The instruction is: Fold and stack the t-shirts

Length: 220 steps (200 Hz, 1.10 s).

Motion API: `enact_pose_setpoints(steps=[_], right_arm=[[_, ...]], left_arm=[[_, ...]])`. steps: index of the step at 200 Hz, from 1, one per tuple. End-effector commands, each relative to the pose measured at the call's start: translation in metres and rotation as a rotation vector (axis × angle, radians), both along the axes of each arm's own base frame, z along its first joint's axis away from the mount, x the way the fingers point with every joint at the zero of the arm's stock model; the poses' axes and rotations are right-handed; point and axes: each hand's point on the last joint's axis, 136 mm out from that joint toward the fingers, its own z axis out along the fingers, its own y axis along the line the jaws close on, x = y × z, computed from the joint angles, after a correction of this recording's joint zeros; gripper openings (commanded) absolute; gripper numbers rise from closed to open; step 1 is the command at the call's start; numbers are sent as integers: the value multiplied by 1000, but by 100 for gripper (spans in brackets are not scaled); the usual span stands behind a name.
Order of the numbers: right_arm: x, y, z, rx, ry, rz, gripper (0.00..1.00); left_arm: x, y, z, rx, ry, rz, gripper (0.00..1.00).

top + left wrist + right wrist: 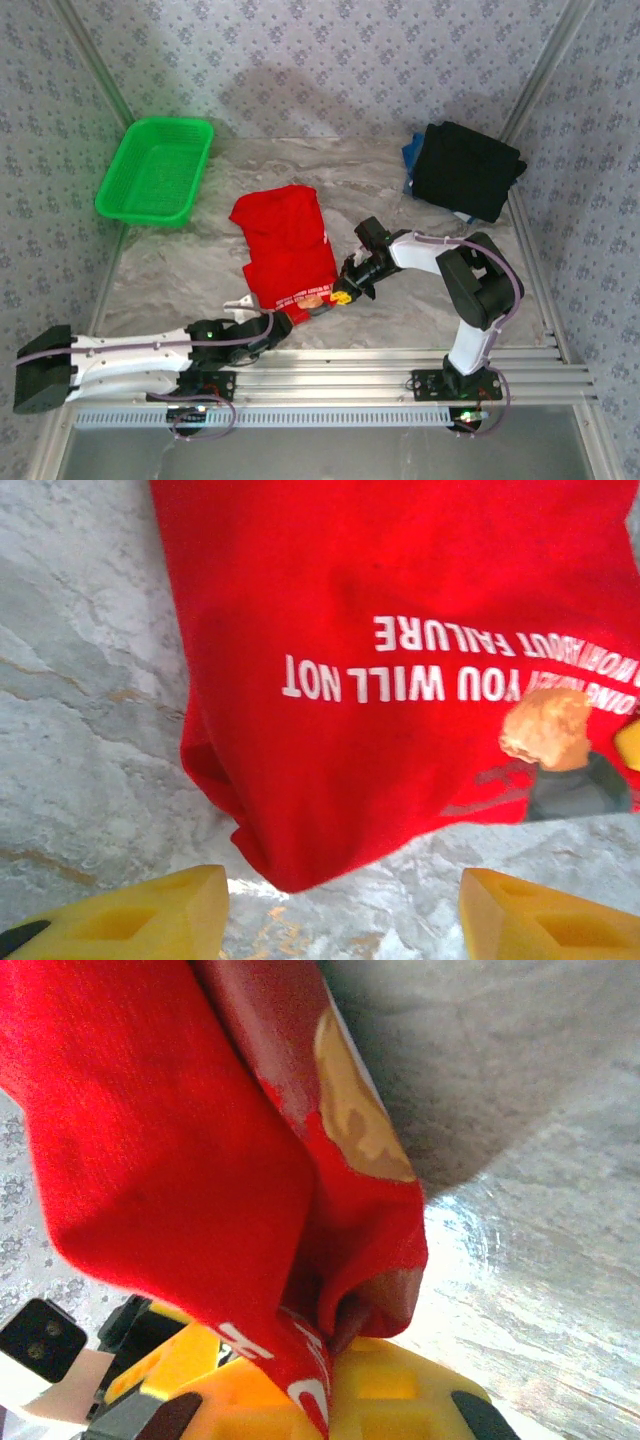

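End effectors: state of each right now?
Left end effector: open, holding nothing, by a corner of the red t-shirt.
Right end effector: closed, holding the red t-shirt's edge.

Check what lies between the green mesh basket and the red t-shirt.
Bare stretch: the top view shows just grey marbled tabletop between the green plastic mesh basket and the bright red cloth t-shirt.

blue t-shirt (409,156) mostly hidden, red t-shirt (400,630) cropped
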Motion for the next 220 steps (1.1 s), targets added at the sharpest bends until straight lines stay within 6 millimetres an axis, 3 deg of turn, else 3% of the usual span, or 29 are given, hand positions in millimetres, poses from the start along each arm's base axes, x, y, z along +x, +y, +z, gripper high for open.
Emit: enact_pose_setpoints(steps=[1, 25, 67, 123, 134, 158, 185, 220], right_arm=[[-5, 3, 3, 26, 17, 26, 1], [-3, 3, 2, 32, 17, 25, 1], [-4, 3, 0, 35, 19, 26, 1], [-8, 0, -5, 33, 29, 28, 1], [-9, 0, -5, 34, 29, 29, 1], [-8, 0, -6, 34, 29, 29, 1], [-9, 0, -7, 38, 31, 29, 0], [-9, 0, -8, 40, 34, 33, 0]], left_arm=[[0, 23, -22, -403, 338, 817, 63], [-5, 22, -27, -365, 360, 820, 65], [17, 31, -25, -417, 281, 894, 65], [34, 17, -29, -460, 270, 907, 57], [34, 17, -31, -454, 272, 914, 53], [46, 17, -26, -468, 237, 912, 32], [64, 10, -18, -474, 223, 883, 22], [69, 10, -16, -473, 205, 872, 11]])
